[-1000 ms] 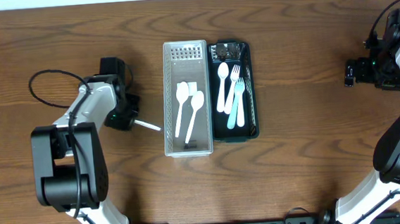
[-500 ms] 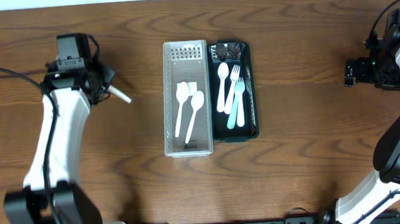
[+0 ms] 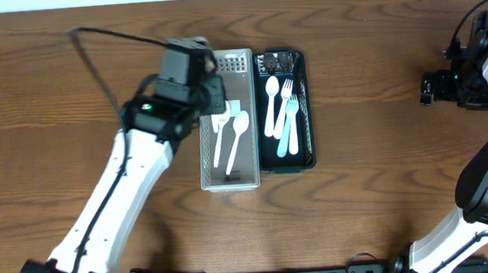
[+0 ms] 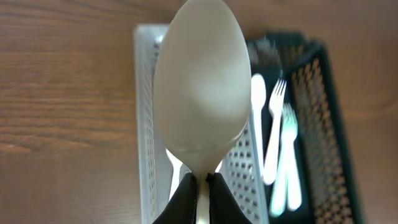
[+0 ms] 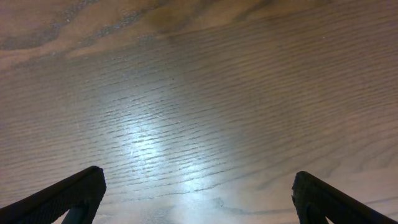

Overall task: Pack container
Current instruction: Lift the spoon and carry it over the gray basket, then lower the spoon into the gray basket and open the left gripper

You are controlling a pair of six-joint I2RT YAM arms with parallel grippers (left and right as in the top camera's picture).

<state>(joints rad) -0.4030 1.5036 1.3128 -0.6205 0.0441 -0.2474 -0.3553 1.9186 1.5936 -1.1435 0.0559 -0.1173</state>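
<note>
Overhead first: the left arm reaches in from the bottom-left corner and its left gripper sits over the top-left part of the white basket. From up here I can't really pick out what it's holding, since the arm covers it. Two white spoons lie in the basket, and the bowl of one is half hidden under the gripper. The black tray is pressed right up against the basket's right side, with a white spoon, a white fork and a pale blue fork lying lengthwise in it. The right gripper is way off by the right edge of the table, well apart from both containers.

Left wrist cam: this one's clear. The left gripper is pinched tight on the handle of a white plastic spoon, and the bowl fills the middle of the shot. Behind it is the white basket, so the spoon is hanging above it and not lying in it. The black tray is on the right with blurry forks inside.

Right wrist cam: the right gripper is spread wide, one fingertip in each bottom corner with nothing between them, just wood-grain table below.
</note>
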